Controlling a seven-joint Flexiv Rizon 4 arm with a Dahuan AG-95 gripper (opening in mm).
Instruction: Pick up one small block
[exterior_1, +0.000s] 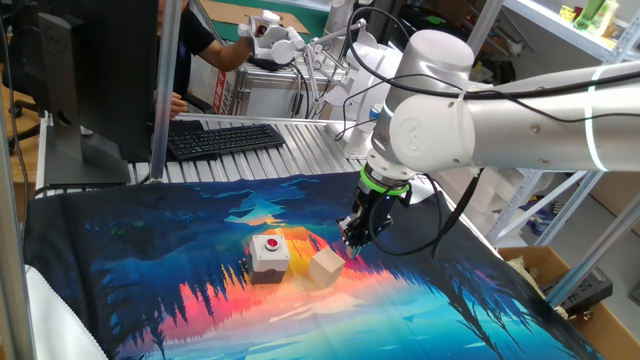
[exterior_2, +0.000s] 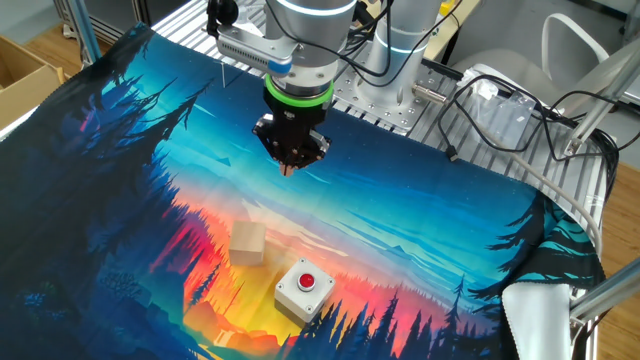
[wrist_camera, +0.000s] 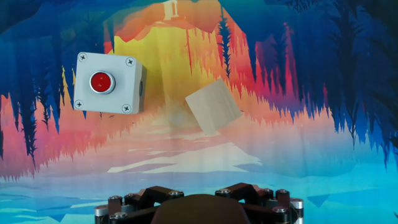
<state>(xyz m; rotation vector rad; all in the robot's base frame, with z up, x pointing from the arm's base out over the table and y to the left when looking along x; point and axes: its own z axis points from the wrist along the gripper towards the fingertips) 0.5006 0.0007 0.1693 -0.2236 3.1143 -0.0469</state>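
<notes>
The small block is a plain light-tan wooden cube lying on the colourful mat. It also shows in the other fixed view and in the hand view, turned at an angle. My gripper hangs above the mat, a little behind and to the side of the block, not touching it. In the other fixed view the gripper narrows to a point, its fingers together and empty. In the hand view only the gripper's dark base shows at the bottom edge, with the block ahead of it.
A grey box with a red round button stands right next to the block; it also shows in the other fixed view and in the hand view. A keyboard and a monitor are beyond the mat.
</notes>
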